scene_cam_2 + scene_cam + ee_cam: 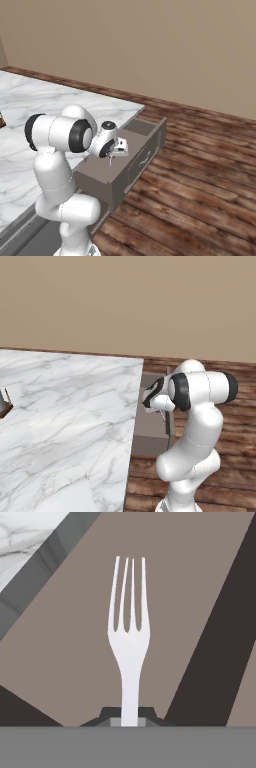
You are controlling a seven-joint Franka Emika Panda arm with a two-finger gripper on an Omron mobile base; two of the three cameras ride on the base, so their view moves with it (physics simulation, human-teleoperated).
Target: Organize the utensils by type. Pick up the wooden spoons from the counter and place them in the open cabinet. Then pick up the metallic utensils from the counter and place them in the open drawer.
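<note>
My gripper is shut on the handle of a metallic utensil, a silvery fork whose tines point away from the hand. The fork hangs over the plain grey-brown floor of the open drawer. From the base, the gripper points down above the open drawer, which sticks out from the end of the white marble counter. The left base view has the gripper over the drawer, beside the counter. The wooden spoons and the open cabinet are out of view.
A small brown object sits at the counter's far left edge. Wooden floor spreads beyond the drawer, and a beige wall stands behind. A corner of the counter lies past the drawer's rim.
</note>
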